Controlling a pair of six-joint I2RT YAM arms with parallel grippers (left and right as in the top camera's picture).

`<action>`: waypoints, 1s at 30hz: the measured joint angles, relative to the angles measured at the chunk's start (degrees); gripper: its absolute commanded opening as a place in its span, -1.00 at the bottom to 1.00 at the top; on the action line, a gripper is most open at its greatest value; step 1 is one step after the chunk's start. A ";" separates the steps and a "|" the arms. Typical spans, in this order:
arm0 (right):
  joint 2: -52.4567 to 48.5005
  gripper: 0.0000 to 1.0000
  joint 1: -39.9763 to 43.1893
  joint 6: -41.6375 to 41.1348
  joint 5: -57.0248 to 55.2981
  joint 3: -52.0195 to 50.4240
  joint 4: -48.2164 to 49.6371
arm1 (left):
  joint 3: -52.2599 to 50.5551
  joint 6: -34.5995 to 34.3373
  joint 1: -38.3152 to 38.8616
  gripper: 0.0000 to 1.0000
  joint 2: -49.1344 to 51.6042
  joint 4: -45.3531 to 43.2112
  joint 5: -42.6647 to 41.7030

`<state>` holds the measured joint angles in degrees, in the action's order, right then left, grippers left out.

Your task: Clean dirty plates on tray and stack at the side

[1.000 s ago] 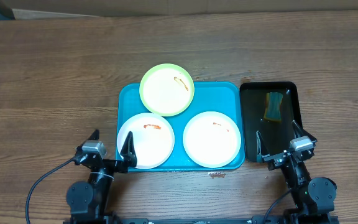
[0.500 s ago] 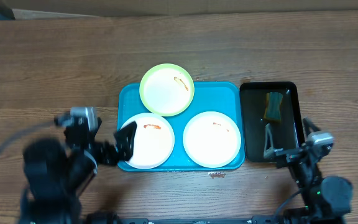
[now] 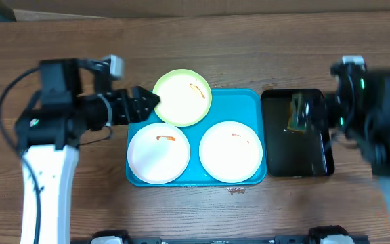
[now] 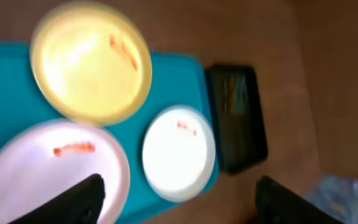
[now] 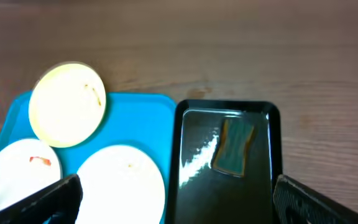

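Observation:
Three plates lie on the turquoise tray (image 3: 249, 102): a yellow-green plate (image 3: 182, 97) overhanging its far rim, a white plate (image 3: 158, 153) at front left and a white plate (image 3: 231, 151) at front right. Each has small orange-red smears. My left gripper (image 3: 144, 103) is open and empty, raised beside the yellow-green plate's left edge. In the left wrist view (image 4: 179, 200) it looks down on the yellow-green plate (image 4: 91, 62) and both white plates (image 4: 48, 168) (image 4: 179, 152). My right gripper (image 3: 315, 113) is open and empty, raised over the black tray; it also shows in the right wrist view (image 5: 179, 199).
A narrow black tray (image 3: 296, 159) stands right of the turquoise tray, with a green-yellow sponge (image 3: 298, 114) in its far half. The sponge (image 5: 233, 146) also shows in the right wrist view. Wooden table lies all round.
Both arms have risen from the table's front edge and swung away from it. The left gripper now sits by the yellow-green plate, the right over the black tray. The plates have not moved.

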<state>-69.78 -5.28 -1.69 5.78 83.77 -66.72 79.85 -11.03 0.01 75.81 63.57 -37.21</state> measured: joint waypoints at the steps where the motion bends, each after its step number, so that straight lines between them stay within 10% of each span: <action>1: -3.08 1.00 0.00 -0.02 0.17 2.80 -1.81 | 0.02 -0.04 2.34 0.47 1.49 1.62 1.31; 9: -15.50 1.00 0.00 -1.03 0.46 6.25 -5.57 | -1.31 -4.48 21.55 -0.08 9.77 3.50 12.44; 14: -21.66 1.00 0.00 -2.16 0.44 6.25 -6.36 | -1.62 -8.44 31.26 0.08 17.40 1.27 14.82; 23: -24.59 1.00 0.00 -2.71 0.17 6.25 -5.31 | -1.86 -11.61 37.57 -0.40 30.60 1.18 16.68; 30: -24.81 1.00 0.00 -2.80 -0.44 6.25 -4.85 | -2.08 -11.54 37.35 -0.27 34.16 2.43 17.90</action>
<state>-94.59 -5.28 -4.49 5.34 90.02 -71.57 77.78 -22.57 37.36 109.97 66.00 -19.31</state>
